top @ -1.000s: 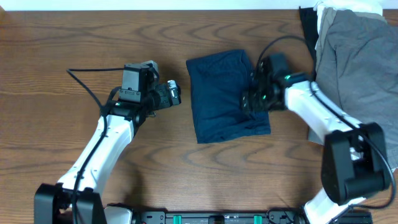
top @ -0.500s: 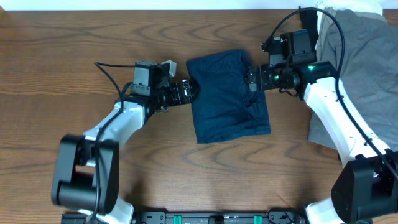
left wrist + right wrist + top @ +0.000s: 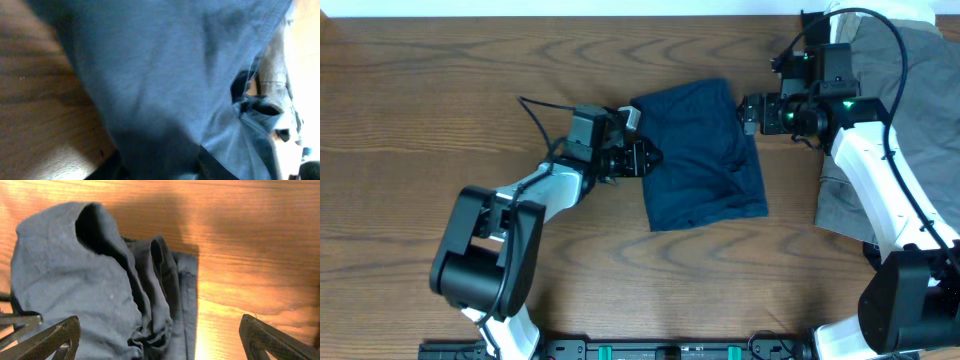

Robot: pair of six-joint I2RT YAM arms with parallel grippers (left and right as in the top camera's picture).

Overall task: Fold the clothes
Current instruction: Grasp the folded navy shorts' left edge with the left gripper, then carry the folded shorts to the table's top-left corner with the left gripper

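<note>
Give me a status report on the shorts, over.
Left gripper at left edge of shorts, grip unclear. Right gripper open at right edge. Shorts bunched, wrinkled. Grey garment lies apart, right.

1. A pair of dark navy-blue soft cloth shorts (image 3: 65,285) lies bunched on the left half of the view, on a brown wooden worktop (image 3: 250,270).
2. Near the top of the shorts a dark hollow gapes where the cloth stands open.
3. Several deep folds run down the middle of the cloth, and its right edge lies flat and straight on the wood.
4. The right gripper (image 3: 161,342) shows its two dark jaws at the bottom corners, wide apart, gripping nothing.
5. A broad shadow crosses the top of the worktop.
</note>
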